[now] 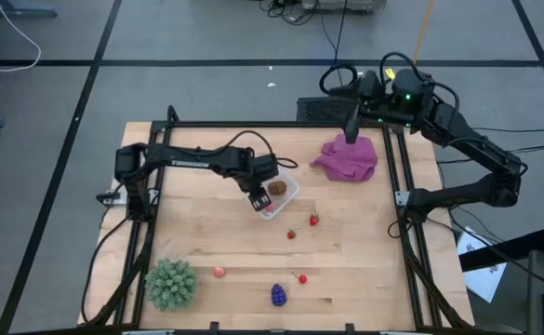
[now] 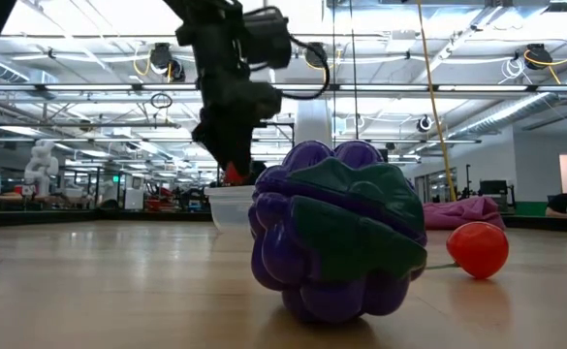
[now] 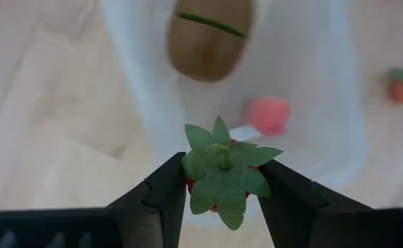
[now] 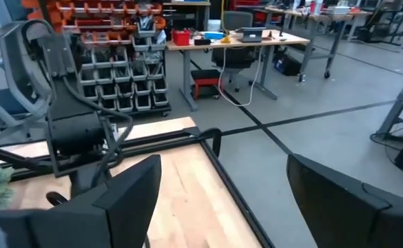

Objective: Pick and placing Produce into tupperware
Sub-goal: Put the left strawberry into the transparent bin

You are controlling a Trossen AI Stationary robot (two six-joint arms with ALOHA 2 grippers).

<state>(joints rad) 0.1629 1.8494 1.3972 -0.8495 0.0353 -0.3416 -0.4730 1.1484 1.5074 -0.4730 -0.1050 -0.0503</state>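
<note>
Strawberry [image 3: 222, 172], leafy cap up, clamped between the left gripper [image 3: 223, 196] jaws above the clear tub [image 1: 284, 194] at mid-table, seen best by the left wrist camera; right gripper [image 1: 352, 136], jaws apart, over the purple cloth [image 1: 351, 158].

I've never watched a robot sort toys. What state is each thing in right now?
Left gripper: shut on a strawberry, over the tub.
Right gripper: open, empty, above the cloth.
Tub: open, holding a brown fruit.
Grape bunch: loose on the table.
</note>
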